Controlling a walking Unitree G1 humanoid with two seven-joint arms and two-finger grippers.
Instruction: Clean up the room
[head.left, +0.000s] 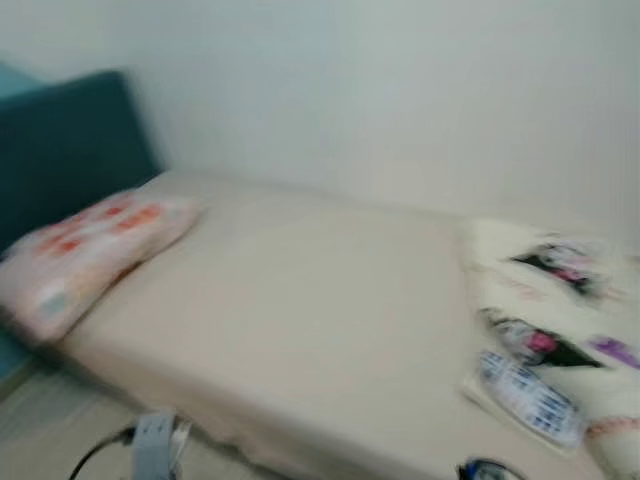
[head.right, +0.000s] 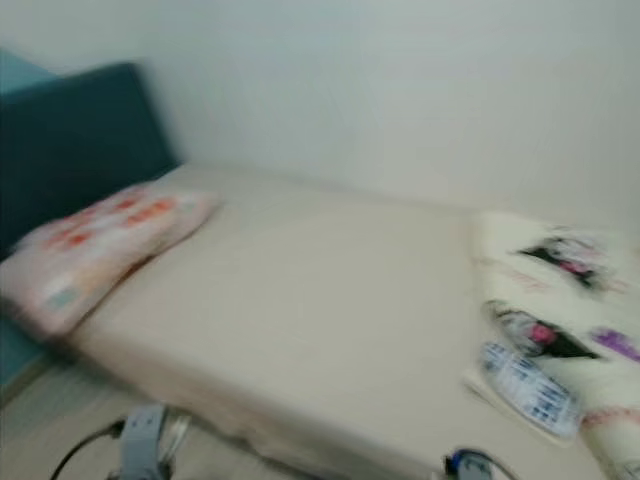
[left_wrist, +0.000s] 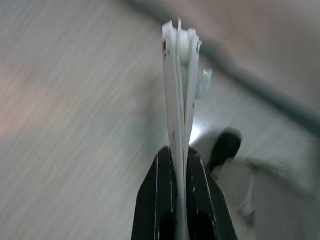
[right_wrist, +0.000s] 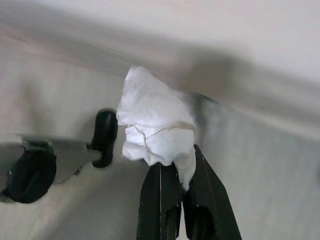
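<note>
Teal headboard (head.left: 60, 150) stands at the far left, against a pale wall (head.left: 400, 90). Head views are blurred. Just beside the headboard lies a pink pillow (head.left: 85, 250) with orange and red patches, at the left end of the bed (head.left: 300, 310), whose beige sheet runs bare across the middle. At the right end sits a cream blanket (head.left: 540, 290) printed with black, pink and purple figures. On its near edge lies a flat white packet with blue print (head.left: 525, 395), and in front of the bed's near right edge shows a small dark, blue-rimmed part of my right arm.

Low at the left, part of my silver arm (head.left: 152, 445) with a black cable shows above the pale floor (head.left: 40, 430).

My left pincer (left_wrist: 177, 165) is clamped on a thin stack of white paper sheets (left_wrist: 180, 75), held edge-on and sticking straight out past the fingertips. Blurred pale floor lies behind it.

My right pincer (right_wrist: 177, 170) is gripping a crumpled white tissue (right_wrist: 155, 120), which bulges out beyond the fingertips. Beside it in that view is a black-tipped grey part (right_wrist: 55, 160) of my own body, over pale floor.
</note>
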